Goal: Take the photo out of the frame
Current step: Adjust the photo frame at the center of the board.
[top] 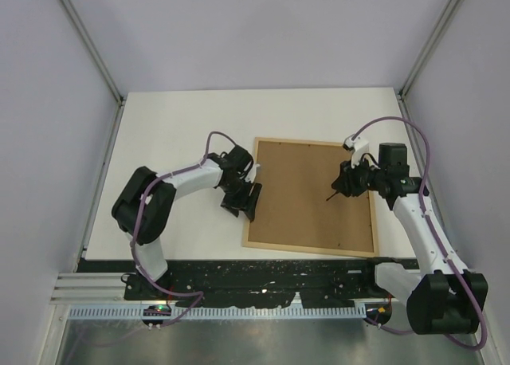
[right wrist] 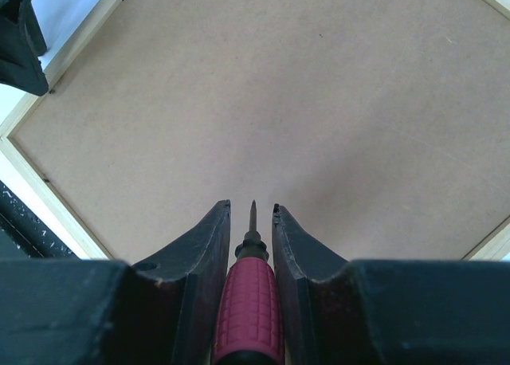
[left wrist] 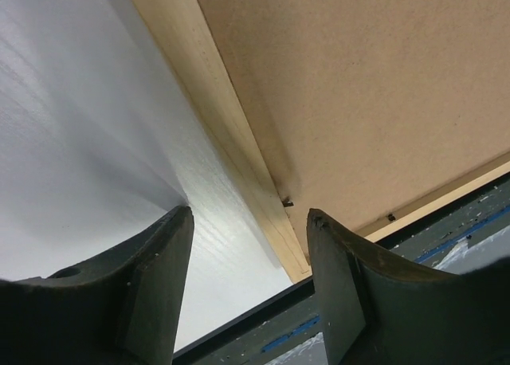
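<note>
The frame (top: 311, 251) lies face down on the white table, its brown back (top: 311, 194) up. The photo is hidden under that back. My left gripper (top: 245, 202) is open at the frame's left strip (left wrist: 223, 126), one finger over the table and the other over the brown back (left wrist: 358, 86). A small metal tab (left wrist: 288, 202) sits on the strip's inner edge just ahead of the left gripper (left wrist: 249, 213). My right gripper (top: 344, 188) hovers over the right half of the back, shut on a red-handled screwdriver (right wrist: 249, 301) whose tip points out between the fingers of the right gripper (right wrist: 252, 207).
The table (top: 175, 134) is walled by grey panels on three sides. A black rail (top: 263, 273) runs along the near edge, just below the frame's bottom strip. A left finger (right wrist: 20, 38) shows at the top left of the right wrist view.
</note>
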Robot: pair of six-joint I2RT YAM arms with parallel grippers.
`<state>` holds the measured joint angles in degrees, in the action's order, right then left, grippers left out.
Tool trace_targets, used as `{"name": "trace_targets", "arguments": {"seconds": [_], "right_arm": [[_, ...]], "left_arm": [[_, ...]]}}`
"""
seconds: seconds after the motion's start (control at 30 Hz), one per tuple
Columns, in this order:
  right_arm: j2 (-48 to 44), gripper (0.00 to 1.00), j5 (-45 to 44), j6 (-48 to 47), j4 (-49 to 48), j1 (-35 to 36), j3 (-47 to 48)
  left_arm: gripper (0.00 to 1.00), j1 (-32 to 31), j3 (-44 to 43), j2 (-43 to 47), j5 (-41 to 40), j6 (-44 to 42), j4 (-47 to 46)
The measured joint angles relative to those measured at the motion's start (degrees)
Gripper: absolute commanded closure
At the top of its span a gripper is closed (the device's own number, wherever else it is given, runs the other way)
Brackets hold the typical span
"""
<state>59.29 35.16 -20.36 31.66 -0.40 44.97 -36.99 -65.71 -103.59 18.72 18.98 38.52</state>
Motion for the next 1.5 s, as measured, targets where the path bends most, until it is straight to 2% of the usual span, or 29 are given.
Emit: {"name": "trace_targets", "arguments": {"seconds": [0.37,0.67,0.93,1.27,1.4,1.5], "right_arm": [[0.00,0.92,-1.62,0.00,-0.35,3.34,-0.61],[-0.17,0.92,-2.05,0.00,-0.37,4.04,-0.63],[-1.14,0.92,-2.08,-0.02,-0.33,4.15,-0.63],[-1.42,0.92,-2.62,-0.04,-0.33,4.46,-0.63],[-1.42,0.92,-2.80,-0.04,-0.35,4.50,-0.63],[-1.42,0.92,-3.02,-0.04,-0.35,4.68,-0.63]], "left_arm": [[0.51,-2.45,-1.14,-1.16,-3.08,1.64,0.04],[0.52,-4.55,-2.32,-1.88,-5.75,1.73,0.35],[0.61,-5.99,-3.13,-2.43,-7.78,1.70,0.72],[0.66,-6.14,-2.71,-2.10,-8.76,1.62,0.50],[0.71,-6.19,-2.43,-1.86,-8.79,1.73,0.26],[0.81,-6.23,-2.14,-1.60,-8.83,1.84,-0.04]]}}
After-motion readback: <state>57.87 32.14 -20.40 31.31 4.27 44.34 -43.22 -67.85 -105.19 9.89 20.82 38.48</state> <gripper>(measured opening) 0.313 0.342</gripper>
